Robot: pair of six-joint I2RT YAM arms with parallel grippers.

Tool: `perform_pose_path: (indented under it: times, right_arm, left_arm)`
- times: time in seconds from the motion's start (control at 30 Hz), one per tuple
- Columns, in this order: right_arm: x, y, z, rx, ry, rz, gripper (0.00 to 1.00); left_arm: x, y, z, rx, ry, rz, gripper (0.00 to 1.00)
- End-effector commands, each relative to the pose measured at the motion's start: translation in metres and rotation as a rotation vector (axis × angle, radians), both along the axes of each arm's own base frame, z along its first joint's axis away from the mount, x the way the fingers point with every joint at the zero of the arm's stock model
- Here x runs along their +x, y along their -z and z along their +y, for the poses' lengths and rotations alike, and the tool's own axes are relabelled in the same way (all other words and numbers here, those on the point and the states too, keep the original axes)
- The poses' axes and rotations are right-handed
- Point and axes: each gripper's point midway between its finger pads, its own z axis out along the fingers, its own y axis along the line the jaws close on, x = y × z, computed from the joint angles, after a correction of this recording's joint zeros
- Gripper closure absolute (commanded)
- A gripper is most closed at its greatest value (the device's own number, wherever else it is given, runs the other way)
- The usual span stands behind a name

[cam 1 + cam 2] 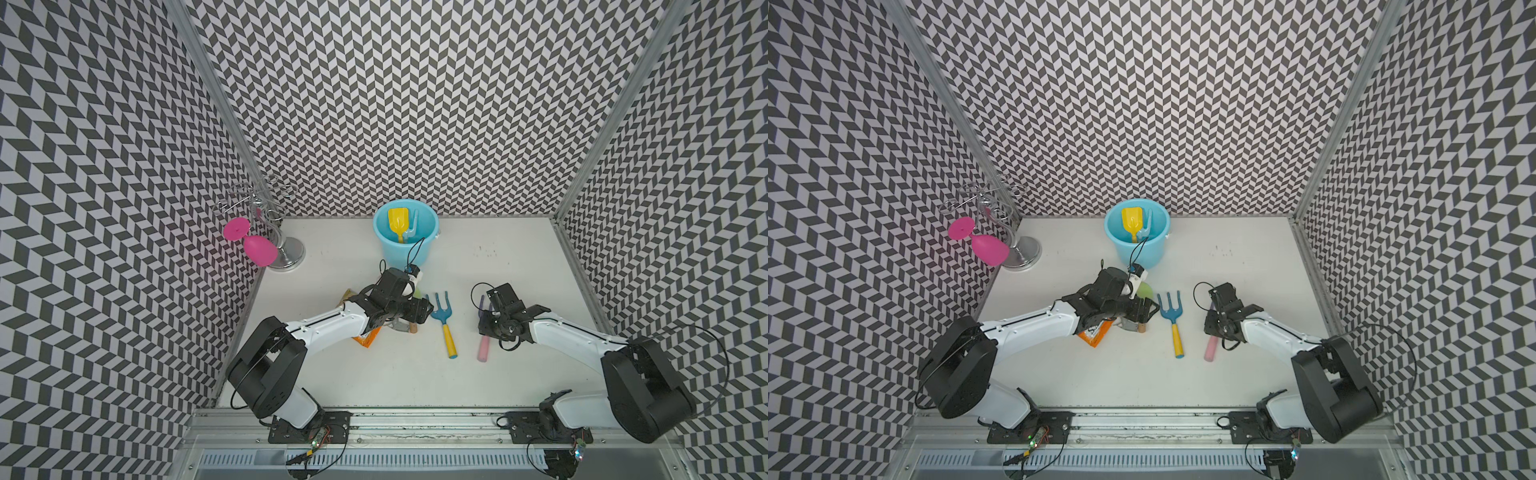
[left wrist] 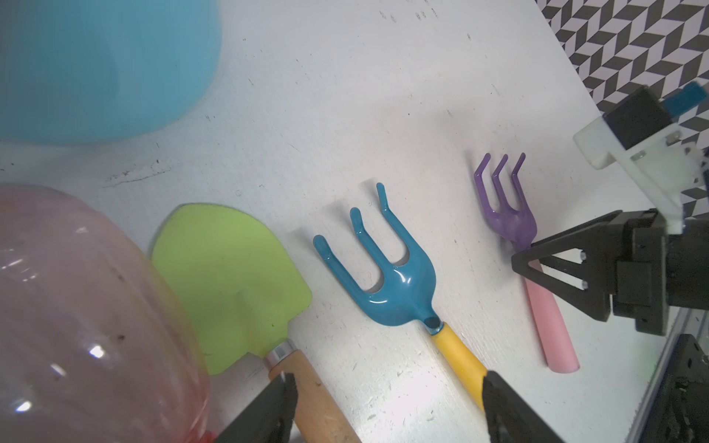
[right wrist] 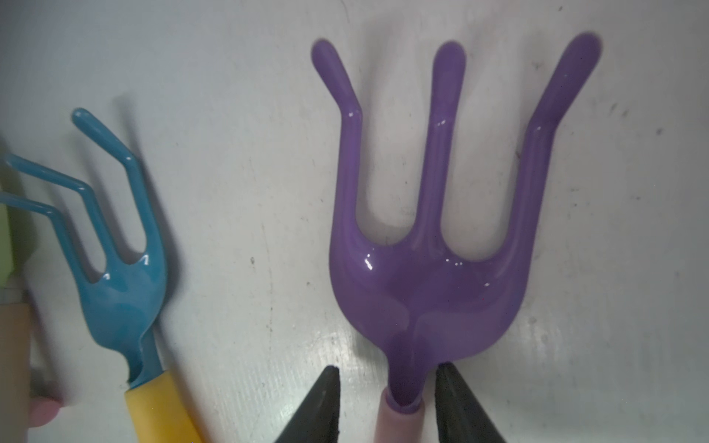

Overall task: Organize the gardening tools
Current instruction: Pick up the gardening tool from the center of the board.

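Note:
A purple fork [image 3: 426, 291] with a pink handle [image 1: 484, 347] lies on the white table. My right gripper [image 3: 387, 367] is low over it. Its jaws straddle the fork's neck: one finger touches it, the other stands off with a gap. A teal fork [image 1: 440, 313] with a yellow handle lies to its left. My left gripper [image 2: 387, 377] is open above the table, between that yellow handle and the wooden handle of a green trowel [image 2: 230, 276]. The pink spray bottle [image 2: 76, 307] lies beside the trowel. A yellow trowel [image 1: 397, 220] and a light blue fork [image 1: 411, 226] stand in the bucket.
The light blue bucket [image 1: 405, 251] stands at the back middle of the table. An orange candy bag [image 1: 368, 336] lies under my left arm. A metal stand [image 1: 286, 253] with a pink glass [image 1: 257, 247] hanging from it is at the back left.

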Motion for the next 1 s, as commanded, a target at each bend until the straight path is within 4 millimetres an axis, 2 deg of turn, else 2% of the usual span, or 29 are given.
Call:
perform_pose_path:
  times: [0.0, 0.1, 0.23, 0.3, 0.43, 0.63, 0.73, 0.97]
  right_arm:
    - [0.005, 0.003, 0.002, 0.012, 0.013, -0.02, 0.63]
    - [0.007, 0.004, -0.001, 0.003, 0.022, -0.029, 0.69]
    - [0.011, 0.002, 0.003, 0.017, 0.011, -0.04, 0.84]
    - [0.017, -0.006, 0.006, 0.024, 0.004, -0.063, 0.91]
    - [0.034, -0.031, 0.012, 0.036, -0.013, -0.132, 0.95]
    - [0.063, -0.08, 0.025, 0.065, -0.046, -0.253, 0.98]
    - [0.08, -0.11, 0.034, 0.085, -0.075, -0.328, 0.98]
    - [0.131, -0.206, 0.065, 0.15, -0.144, -0.55, 0.98]
  left_arm:
    - [0.005, -0.009, -0.001, 0.011, -0.007, -0.031, 0.21]
    - [0.008, -0.011, 0.003, 0.018, -0.026, -0.036, 0.21]
    - [0.012, -0.015, 0.01, 0.011, -0.061, -0.039, 0.21]
    - [0.015, -0.019, 0.017, -0.001, -0.086, -0.038, 0.21]
    - [0.021, -0.027, 0.034, -0.036, -0.136, -0.039, 0.21]
    - [0.03, -0.042, 0.069, -0.076, -0.224, -0.057, 0.21]
    - [0.032, -0.049, 0.087, -0.083, -0.266, -0.071, 0.21]
    - [0.033, -0.056, 0.127, -0.087, -0.366, -0.089, 0.2]
